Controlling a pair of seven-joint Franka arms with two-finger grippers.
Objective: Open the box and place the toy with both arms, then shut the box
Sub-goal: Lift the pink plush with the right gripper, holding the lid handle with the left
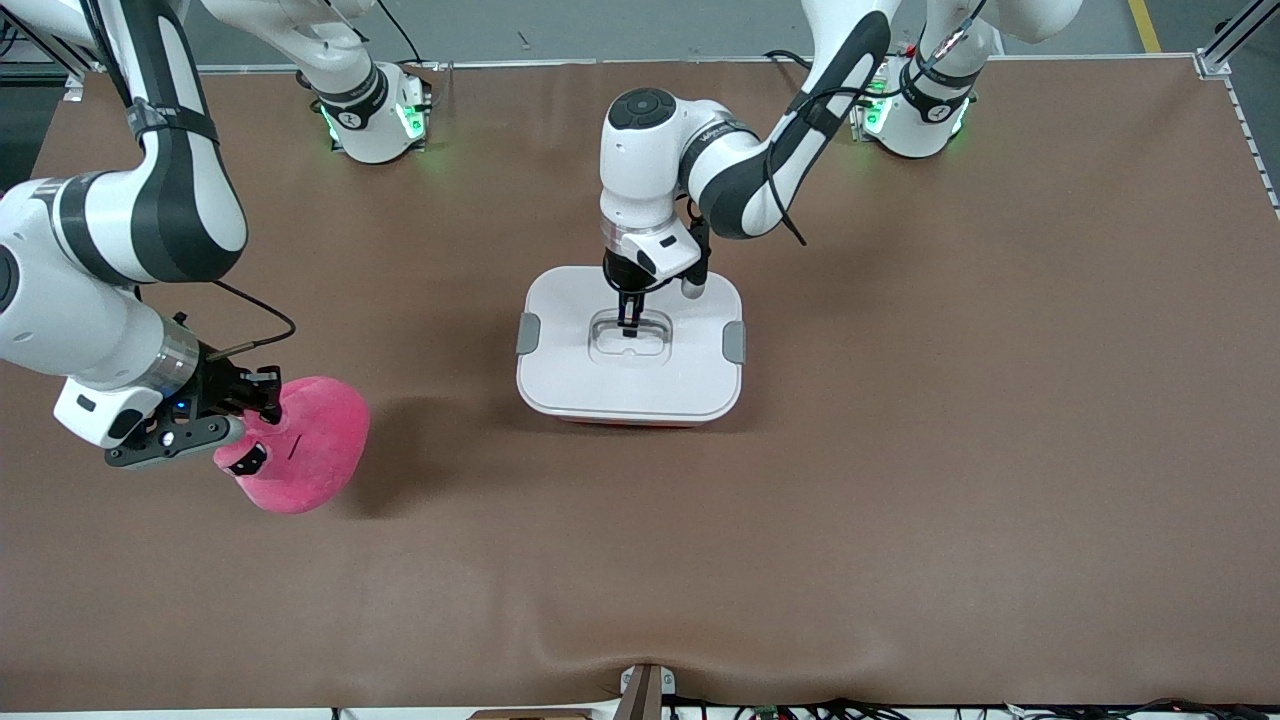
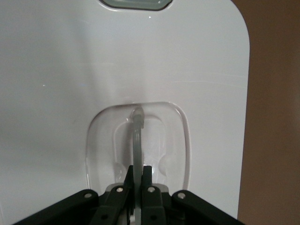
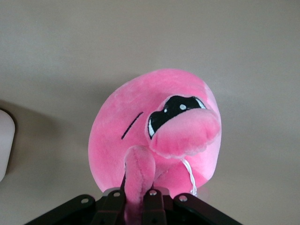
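The box (image 1: 630,380) stands at the table's middle with its white lid (image 2: 70,84) on and a grey clip (image 1: 528,333) on each side. My left gripper (image 1: 630,322) is down in the lid's recess, shut on the clear handle (image 2: 137,140), which stands upright between the fingers. The hot-pink plush toy (image 1: 305,445) is toward the right arm's end of the table. My right gripper (image 1: 262,392) is shut on a plush flap (image 3: 138,176) of the toy. Its dark eye (image 3: 171,112) and line mouth show in the right wrist view.
The brown table (image 1: 950,400) spreads around the box. A corner of the white box (image 3: 4,140) shows at the edge of the right wrist view. The arm bases stand along the table's edge farthest from the front camera.
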